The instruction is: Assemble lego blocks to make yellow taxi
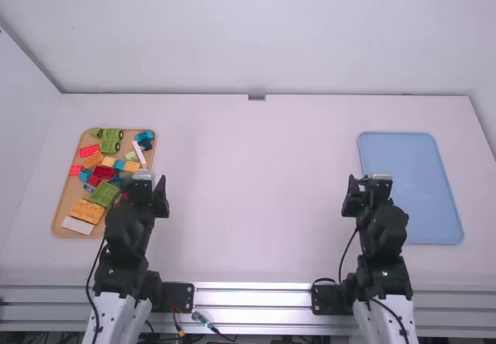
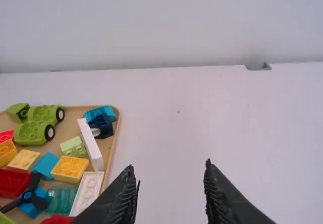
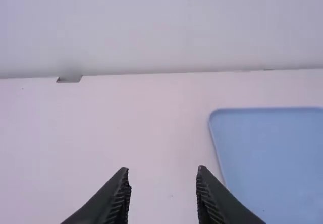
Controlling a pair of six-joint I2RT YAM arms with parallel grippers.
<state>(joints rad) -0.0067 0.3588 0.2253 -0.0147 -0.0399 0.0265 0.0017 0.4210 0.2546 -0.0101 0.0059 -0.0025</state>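
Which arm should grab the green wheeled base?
Left, likely: left gripper, open, is near the tan tray holding the green base; right gripper is across the table, by the blue tray.

Multicoloured lego blocks (image 1: 103,193) lie jumbled in a tan tray (image 1: 68,197), nine o'clock. Green wheeled piece (image 2: 31,133): tray's twelve o'clock.

A white table (image 1: 256,204) meets a plain, pale back wall (image 1: 263,34). Another pale wall (image 1: 19,119) rises at left, softly lit.

My fingers (image 1: 161,198) black, bench (image 1: 256,189) white. Tan tray (image 1: 67,197), plain blue tray (image 1: 407,181). Green wheeled base (image 2: 33,133), black wheels (image 2: 46,132), white hubs (image 2: 51,132). Yellow-orange block (image 2: 70,168).
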